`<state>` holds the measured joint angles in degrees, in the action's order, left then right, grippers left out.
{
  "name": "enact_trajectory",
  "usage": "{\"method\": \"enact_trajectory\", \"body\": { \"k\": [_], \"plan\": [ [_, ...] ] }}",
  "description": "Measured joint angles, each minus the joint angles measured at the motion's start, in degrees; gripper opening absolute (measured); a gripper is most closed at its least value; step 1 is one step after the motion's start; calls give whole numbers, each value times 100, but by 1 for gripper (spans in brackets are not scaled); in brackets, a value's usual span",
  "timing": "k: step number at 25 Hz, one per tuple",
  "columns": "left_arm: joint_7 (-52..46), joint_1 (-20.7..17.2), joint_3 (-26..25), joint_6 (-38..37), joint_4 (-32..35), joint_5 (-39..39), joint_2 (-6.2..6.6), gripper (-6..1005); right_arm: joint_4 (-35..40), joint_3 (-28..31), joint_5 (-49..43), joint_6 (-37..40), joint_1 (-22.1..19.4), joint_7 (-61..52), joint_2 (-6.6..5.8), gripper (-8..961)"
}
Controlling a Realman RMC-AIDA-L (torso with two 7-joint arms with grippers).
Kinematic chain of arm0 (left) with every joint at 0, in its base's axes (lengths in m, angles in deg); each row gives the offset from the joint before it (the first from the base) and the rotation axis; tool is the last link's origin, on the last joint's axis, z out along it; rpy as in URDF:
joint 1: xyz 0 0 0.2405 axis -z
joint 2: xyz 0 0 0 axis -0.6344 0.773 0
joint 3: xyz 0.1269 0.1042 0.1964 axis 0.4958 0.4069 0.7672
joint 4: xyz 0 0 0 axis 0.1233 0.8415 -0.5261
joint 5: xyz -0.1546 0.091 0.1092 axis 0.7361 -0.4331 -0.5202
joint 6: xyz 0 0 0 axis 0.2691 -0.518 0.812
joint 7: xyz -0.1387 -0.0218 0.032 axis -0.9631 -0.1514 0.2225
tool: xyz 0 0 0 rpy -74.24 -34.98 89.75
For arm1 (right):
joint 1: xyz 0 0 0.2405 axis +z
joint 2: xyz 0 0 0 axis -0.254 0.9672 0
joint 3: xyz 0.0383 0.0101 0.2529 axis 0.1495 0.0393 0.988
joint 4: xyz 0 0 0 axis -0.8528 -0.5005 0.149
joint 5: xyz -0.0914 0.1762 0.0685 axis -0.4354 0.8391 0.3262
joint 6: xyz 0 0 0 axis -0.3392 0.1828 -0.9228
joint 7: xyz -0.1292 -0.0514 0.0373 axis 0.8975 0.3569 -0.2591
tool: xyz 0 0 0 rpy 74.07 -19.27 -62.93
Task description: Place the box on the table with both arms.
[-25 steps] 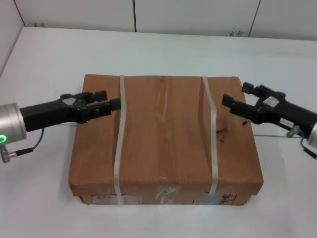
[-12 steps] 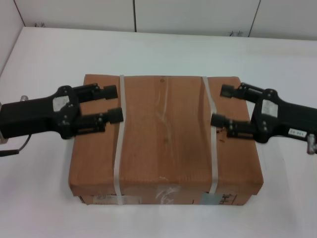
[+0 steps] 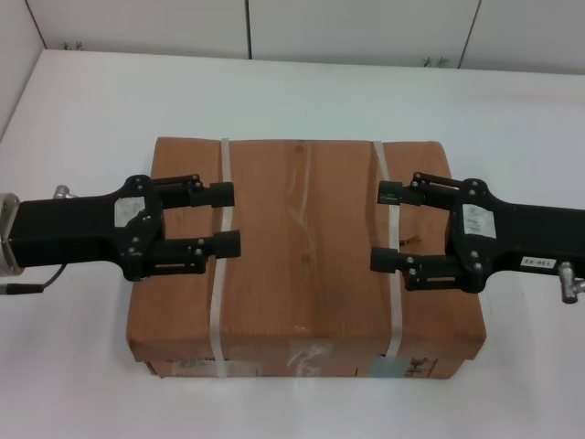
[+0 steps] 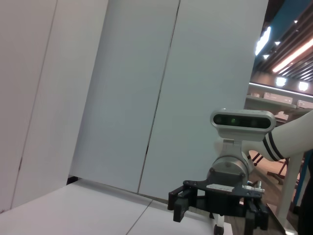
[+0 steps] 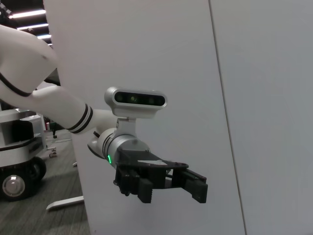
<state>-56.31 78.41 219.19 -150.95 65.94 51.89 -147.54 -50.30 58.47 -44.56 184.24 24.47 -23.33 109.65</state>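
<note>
The box, brown paper with two white straps, lies flat on the white table, its labels and tape on the near side. My left gripper is open and empty over the box's left part, fingertips by the left strap. My right gripper is open and empty over the box's right part, fingertips at the right strap. The two grippers face each other across the box top. The left wrist view shows the right gripper farther off. The right wrist view shows the left gripper farther off. The box shows in neither wrist view.
White wall panels rise behind the table's far edge. Bare tabletop surrounds the box on all sides. My right wrist camera shows in the left wrist view and my left one in the right wrist view. Another wheeled robot base stands on the floor.
Both grippers have moved inward over the box top and turned, so that both fingers of each show spread apart. The box has not moved.
</note>
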Motion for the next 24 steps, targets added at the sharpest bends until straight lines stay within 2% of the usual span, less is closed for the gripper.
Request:
{"method": "enact_trajectory", "body": {
  "k": [24],
  "plan": [
    [114,-45,-7,6,-4,303,-47,718,-15,57,176,-20,-38,151,17,882]
  ]
}}
